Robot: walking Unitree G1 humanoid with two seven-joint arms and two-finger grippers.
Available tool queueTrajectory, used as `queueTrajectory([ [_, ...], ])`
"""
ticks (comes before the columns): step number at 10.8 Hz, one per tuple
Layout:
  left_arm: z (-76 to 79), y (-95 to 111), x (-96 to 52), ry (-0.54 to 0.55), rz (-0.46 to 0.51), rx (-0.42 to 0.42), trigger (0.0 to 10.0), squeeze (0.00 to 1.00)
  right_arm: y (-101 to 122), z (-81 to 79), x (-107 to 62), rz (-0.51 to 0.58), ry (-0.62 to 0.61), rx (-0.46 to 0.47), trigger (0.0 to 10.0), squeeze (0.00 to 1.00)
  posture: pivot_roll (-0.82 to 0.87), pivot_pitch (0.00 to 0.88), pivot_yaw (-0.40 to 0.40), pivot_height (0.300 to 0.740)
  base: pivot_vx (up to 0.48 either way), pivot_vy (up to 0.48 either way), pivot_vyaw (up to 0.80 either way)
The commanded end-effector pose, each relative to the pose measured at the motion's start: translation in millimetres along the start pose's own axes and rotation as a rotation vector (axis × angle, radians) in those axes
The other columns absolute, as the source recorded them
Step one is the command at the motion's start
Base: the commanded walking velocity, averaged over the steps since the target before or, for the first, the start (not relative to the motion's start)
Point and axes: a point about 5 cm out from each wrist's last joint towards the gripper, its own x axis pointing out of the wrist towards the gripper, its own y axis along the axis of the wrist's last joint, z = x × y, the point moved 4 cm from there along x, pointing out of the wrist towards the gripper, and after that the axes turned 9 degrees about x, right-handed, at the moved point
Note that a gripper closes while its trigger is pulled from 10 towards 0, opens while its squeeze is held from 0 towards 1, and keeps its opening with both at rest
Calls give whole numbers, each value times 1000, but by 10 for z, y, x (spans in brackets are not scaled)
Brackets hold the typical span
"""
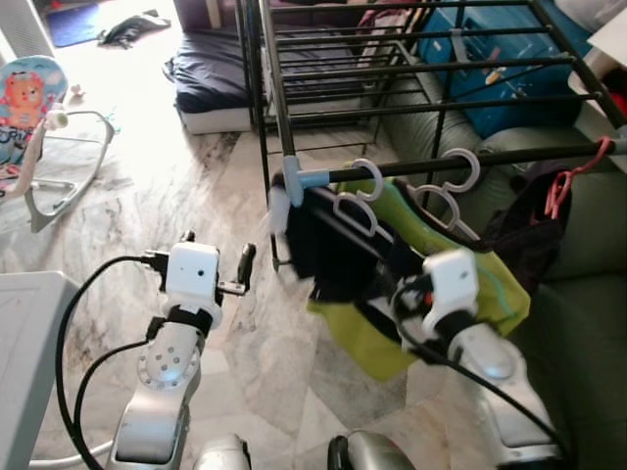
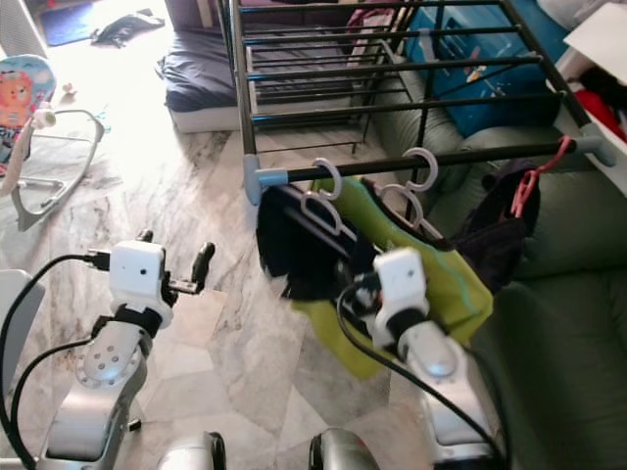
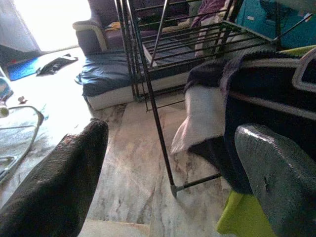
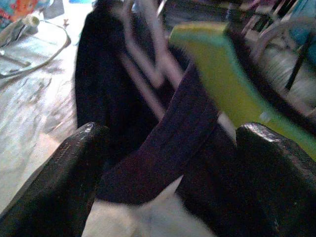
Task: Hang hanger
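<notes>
Your right arm reaches forward and up from the near right, its right hand (image 4: 163,168) against the clothes on the rack (image 1: 411,88). Its fingers (image 4: 54,182) are spread apart with dark cloth between them, gripping nothing that you can make out. Two white hangers sit hooked on the rack's near rail (image 1: 490,157): the left hanger (image 1: 358,201) carries the dark garment (image 1: 328,250), the right hanger (image 1: 446,191) the green garment (image 1: 490,284). A pink hanger (image 1: 568,186) hangs further right on the same rail, by the sofa (image 1: 588,294). Your left arm is bent upward at the near left, its left hand (image 1: 220,264) released, fingers (image 3: 54,187) wide apart over the marble floor (image 1: 147,206), just left of the dark garment and not touching it.
</notes>
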Motion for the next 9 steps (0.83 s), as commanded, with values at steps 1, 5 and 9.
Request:
queueTrajectory([
  [1,-1,-33,5,-1,-18,-1,10000,0,-65,20,29,-44,-10,5,9686,0,-27,115,-21,740,0,0,0],
  [5,6,-60,11,2,-36,-12,10000,0,-83,-88,215,-51,27,46,0,0,-19,108,-23,740,0,0,0],
  [9,29,-87,11,6,-44,-21,10000,0,-243,-44,312,-106,-35,38,0,0,-8,90,-39,740,0,0,0],
])
